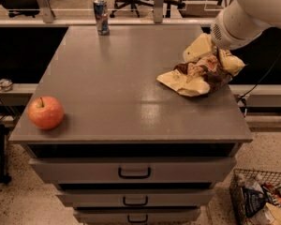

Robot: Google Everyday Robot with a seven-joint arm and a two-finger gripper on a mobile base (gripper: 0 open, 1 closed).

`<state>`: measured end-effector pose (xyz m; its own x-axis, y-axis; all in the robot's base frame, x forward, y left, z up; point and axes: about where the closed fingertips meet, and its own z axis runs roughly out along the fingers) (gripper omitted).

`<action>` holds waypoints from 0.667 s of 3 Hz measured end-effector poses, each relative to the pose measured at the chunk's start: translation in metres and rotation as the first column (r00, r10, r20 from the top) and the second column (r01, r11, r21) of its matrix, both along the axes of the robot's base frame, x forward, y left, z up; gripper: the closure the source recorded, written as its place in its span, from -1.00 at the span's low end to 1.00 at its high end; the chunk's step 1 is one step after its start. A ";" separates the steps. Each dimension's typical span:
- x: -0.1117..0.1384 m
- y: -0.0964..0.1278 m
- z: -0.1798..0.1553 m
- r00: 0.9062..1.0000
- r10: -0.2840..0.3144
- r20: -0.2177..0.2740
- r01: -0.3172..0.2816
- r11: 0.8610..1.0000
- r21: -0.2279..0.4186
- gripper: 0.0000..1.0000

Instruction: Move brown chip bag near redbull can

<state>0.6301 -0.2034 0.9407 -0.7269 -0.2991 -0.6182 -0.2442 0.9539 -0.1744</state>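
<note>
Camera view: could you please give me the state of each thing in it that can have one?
brown chip bag: crumpled, lower end on the table, top bunched at the gripper.
gripper: at the bag's top, largely hidden.
redbull can: upright, far edge, apart from the bag.
apple: whole, stem up, near left corner.
drawers: shut.
wire basket: filled with packets.
</note>
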 end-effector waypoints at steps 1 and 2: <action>0.000 0.001 0.008 1.000 -0.013 0.007 0.012 1.000 0.007 -0.11; 0.007 -0.008 -0.002 0.997 -0.071 -0.029 0.071 0.997 -0.006 -0.12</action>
